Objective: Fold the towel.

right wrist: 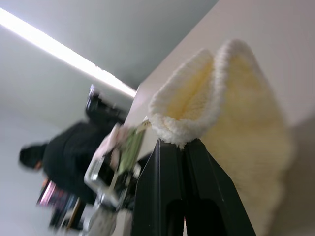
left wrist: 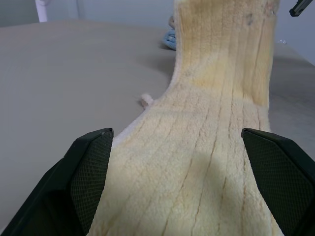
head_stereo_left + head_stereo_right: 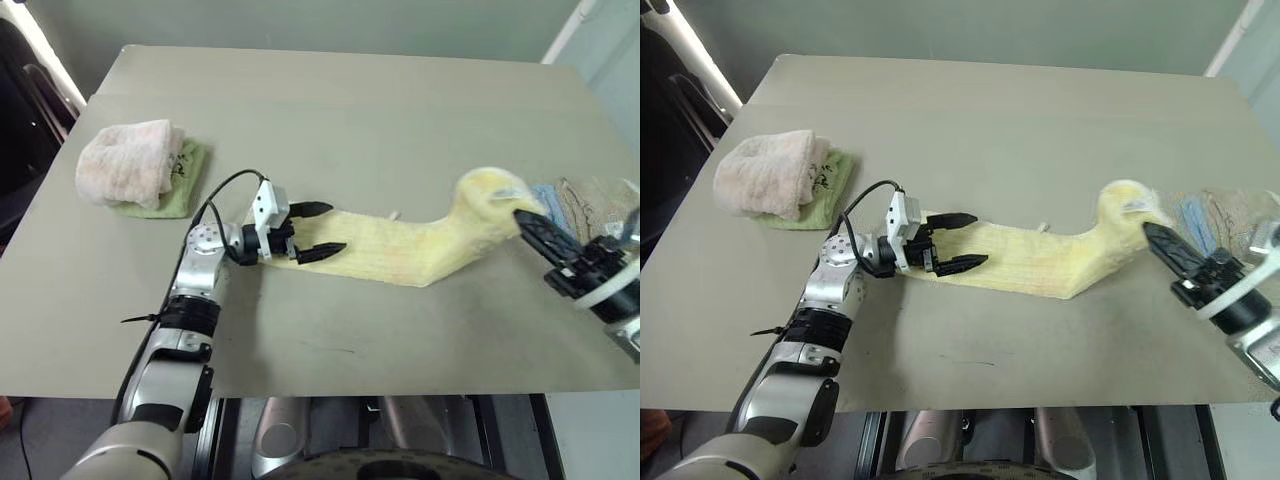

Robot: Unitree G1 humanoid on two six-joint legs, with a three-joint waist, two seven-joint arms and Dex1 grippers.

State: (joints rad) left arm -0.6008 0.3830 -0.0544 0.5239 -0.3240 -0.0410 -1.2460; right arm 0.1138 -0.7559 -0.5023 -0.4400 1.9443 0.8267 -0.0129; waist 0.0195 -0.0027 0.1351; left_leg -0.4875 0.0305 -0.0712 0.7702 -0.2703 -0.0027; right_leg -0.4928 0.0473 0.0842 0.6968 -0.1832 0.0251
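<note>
No readable labels. My right gripper (image 3: pixel 527 222) pinches the towel (image 3: pixel 400 252) end, lifted off the table (image 3: pixel 350 120) (rest lies flat). Left gripper (image 3: pixel 322 231) spread wide, straddling the other end.

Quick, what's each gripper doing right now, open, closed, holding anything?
Left gripper: open, jaws straddling the towel's near end, not gripping.
Right gripper: shut on the towel's other end, lifted.

Silver-grey left arm (image 3: pixel 185 330) with black joint bands, looped black cable, white bracket (at the wrist), left pincer (image 3: pixel 320 231) and right pincer (image 3: pixel 528 221) with tapered black fingers
</note>
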